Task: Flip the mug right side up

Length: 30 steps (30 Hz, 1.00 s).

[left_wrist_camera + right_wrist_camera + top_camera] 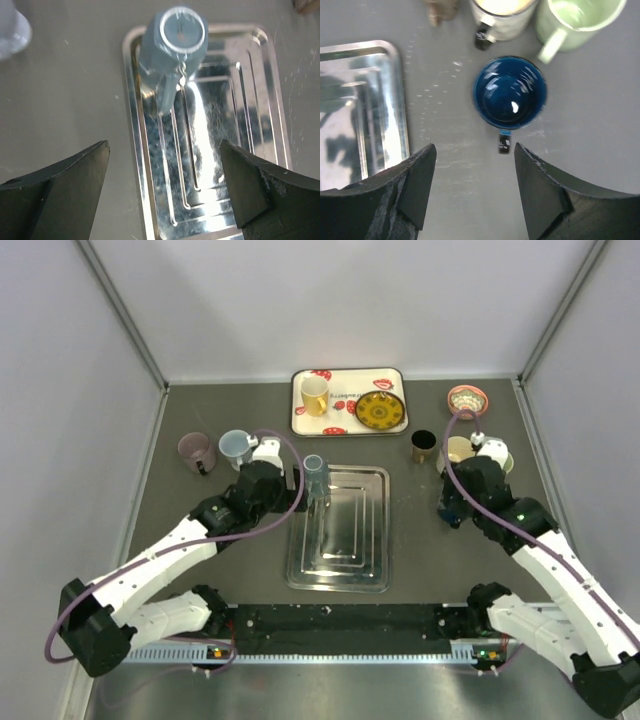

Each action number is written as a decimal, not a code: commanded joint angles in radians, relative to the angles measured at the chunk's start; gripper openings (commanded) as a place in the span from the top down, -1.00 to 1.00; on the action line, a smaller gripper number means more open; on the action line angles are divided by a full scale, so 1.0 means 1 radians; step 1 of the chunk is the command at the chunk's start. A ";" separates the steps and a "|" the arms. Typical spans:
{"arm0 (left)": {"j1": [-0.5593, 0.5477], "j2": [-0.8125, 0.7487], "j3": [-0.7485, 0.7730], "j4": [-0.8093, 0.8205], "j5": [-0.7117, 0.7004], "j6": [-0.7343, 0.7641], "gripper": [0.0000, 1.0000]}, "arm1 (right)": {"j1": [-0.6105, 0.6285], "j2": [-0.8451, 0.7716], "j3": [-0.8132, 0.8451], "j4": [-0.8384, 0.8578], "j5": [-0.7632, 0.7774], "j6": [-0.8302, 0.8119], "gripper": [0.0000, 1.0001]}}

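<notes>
Left fingers (60, 195) apart; mug (172, 50) blurred

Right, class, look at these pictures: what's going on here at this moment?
The left pincer is open and empty, facing a grey mug that stands at a corner of the metal tray. The right pincer hangs open above a blue mug that sits mouth up on the table, and it is not touching it.
</notes>
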 commanded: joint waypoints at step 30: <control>0.002 0.008 -0.082 0.160 0.364 -0.039 -0.65 | -0.216 0.268 -0.163 0.106 -0.073 0.089 -0.03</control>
